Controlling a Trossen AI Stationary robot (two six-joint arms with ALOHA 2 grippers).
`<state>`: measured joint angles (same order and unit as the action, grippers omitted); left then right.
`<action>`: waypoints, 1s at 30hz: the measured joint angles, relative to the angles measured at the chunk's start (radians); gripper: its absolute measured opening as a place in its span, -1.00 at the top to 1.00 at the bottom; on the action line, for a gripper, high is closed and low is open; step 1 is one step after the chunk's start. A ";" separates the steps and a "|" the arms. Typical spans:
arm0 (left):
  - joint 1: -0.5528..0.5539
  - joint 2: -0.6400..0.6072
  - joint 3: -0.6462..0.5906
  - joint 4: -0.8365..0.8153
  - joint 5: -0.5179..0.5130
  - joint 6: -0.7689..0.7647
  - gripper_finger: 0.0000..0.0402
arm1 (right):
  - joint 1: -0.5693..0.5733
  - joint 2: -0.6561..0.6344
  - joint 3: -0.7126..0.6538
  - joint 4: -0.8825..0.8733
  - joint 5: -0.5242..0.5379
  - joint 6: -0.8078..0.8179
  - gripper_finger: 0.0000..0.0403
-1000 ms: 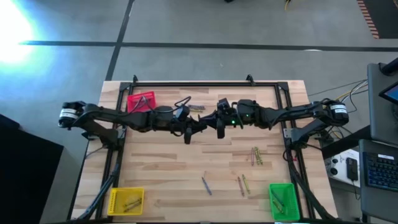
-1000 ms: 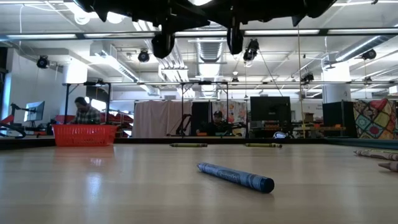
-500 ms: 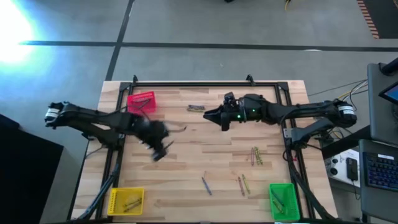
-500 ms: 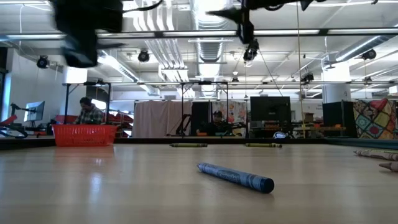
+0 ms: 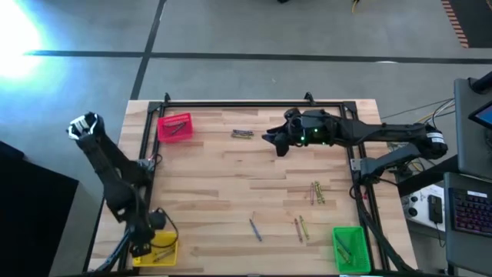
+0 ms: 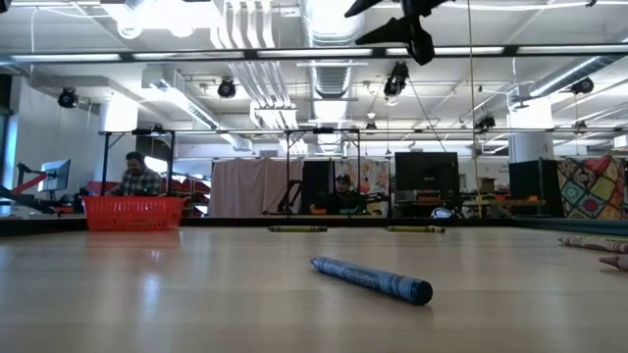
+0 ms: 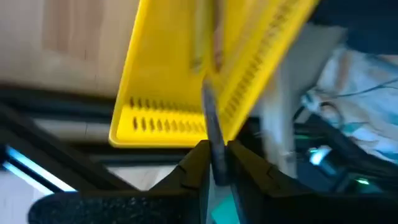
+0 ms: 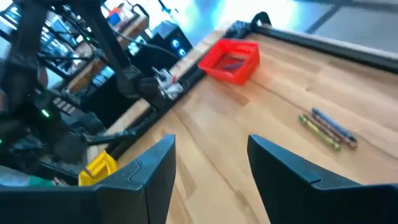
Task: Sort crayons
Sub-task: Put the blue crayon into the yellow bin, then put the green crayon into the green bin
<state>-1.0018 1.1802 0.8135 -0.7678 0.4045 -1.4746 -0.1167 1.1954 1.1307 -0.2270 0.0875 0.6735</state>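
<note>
Swinging away from the table's middle within the last second, your left gripper (image 7: 212,163) reached the square yellow plastic bin (image 5: 163,248) at the near-left corner, fingers pinched on a thin dark crayon (image 7: 210,124), ready to drop. Far from that bin, your right gripper (image 5: 277,142) hovered, fingers spread and empty, near three loose crayons (image 5: 243,133).

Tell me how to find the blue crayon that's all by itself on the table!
Start at the near edge of the wooden table, between the yellow bin and the green bin. The blue crayon lies alone there, toward the middle. Its nearest neighbours, a red and an olive crayon, lie side by side.
</note>
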 joint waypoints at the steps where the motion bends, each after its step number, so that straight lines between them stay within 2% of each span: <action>1: -0.013 0.016 -0.011 0.019 0.005 -0.019 0.80 | -0.003 0.000 0.007 0.000 0.000 -0.007 0.06; 6: -0.006 0.086 -0.033 0.095 -0.033 -0.044 0.75 | -0.031 0.005 0.052 -0.014 0.001 -0.031 0.06; 10: 0.003 0.115 -0.033 0.098 -0.040 -0.046 0.54 | -0.046 0.003 0.102 -0.081 0.003 -0.039 0.06; 14: 0.004 0.121 -0.033 0.086 -0.033 -0.052 0.26 | -0.045 0.004 0.142 -0.250 0.002 -0.038 0.06; 17: 0.019 0.102 -0.033 0.087 -0.038 -0.051 0.10 | -0.039 0.011 0.141 -0.429 0.002 0.023 0.06; 20: 0.046 0.070 -0.031 0.083 -0.143 -0.048 0.01 | -0.021 0.023 0.103 -0.629 0.000 0.110 0.06; 24: 0.106 -0.001 -0.014 0.076 -0.363 -0.005 -0.02 | 0.031 0.033 0.014 -0.832 -0.006 0.218 0.08; 28: 0.187 -0.072 -0.010 0.062 -0.548 0.037 -0.02 | 0.079 0.009 -0.127 -0.845 -0.151 0.286 0.12; 30: 0.228 -0.101 -0.010 0.062 -0.619 0.065 -0.02 | 0.107 -0.003 -0.188 -0.839 -0.186 0.349 0.14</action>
<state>-0.7737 1.0795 0.8039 -0.7060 -0.2149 -1.4101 -0.0100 1.1925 0.9428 -1.0661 -0.0989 1.0223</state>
